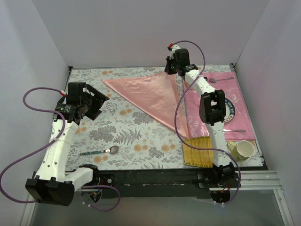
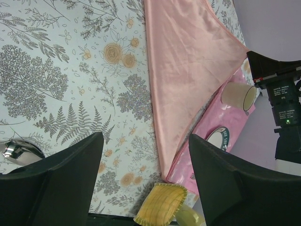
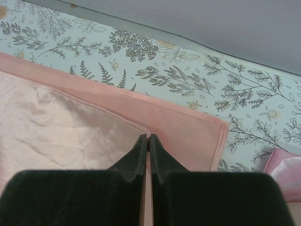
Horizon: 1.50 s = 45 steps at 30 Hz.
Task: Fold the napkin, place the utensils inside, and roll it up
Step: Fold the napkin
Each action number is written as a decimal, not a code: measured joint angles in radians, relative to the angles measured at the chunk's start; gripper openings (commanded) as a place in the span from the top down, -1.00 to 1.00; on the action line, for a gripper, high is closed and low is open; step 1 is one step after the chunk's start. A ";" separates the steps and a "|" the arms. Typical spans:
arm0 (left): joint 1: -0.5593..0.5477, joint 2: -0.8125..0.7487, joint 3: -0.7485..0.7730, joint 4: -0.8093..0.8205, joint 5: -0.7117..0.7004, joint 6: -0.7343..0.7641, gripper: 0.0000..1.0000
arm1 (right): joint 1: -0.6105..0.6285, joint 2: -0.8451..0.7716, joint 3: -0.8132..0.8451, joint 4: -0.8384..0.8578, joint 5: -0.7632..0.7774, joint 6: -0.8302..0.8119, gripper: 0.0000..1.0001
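Observation:
The salmon-pink satin napkin (image 1: 146, 94) lies folded into a triangle on the floral tablecloth, at the back centre. It also shows in the left wrist view (image 2: 183, 61) and the right wrist view (image 3: 70, 127). My right gripper (image 1: 169, 68) is at the napkin's far right corner. In its wrist view the right gripper (image 3: 148, 136) is shut, pinching the corner of the upper layer. The teal-handled spoon (image 1: 101, 151) lies near the front left; its bowl (image 2: 16, 149) shows in the left wrist view. My left gripper (image 1: 95, 103) is open and empty above the left side; its wrist view shows the left gripper (image 2: 146, 141) over bare cloth.
A deeper pink placemat (image 1: 242, 94) lies at the right with a plate (image 1: 231, 109) on it, an all-silver spoon (image 1: 221, 79) and another silver utensil (image 1: 233, 130). A yellow woven mat (image 1: 201, 151) and a pale mug (image 1: 243, 149) sit at the front right. White walls enclose three sides.

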 measured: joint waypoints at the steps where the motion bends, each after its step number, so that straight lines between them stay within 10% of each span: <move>1: 0.000 0.002 0.000 0.000 0.002 0.001 -0.45 | -0.002 0.001 0.003 0.001 0.000 0.001 0.97; 45: 0.000 0.040 0.000 0.019 0.017 0.006 -0.44 | -0.053 0.090 0.031 0.039 0.008 0.049 0.97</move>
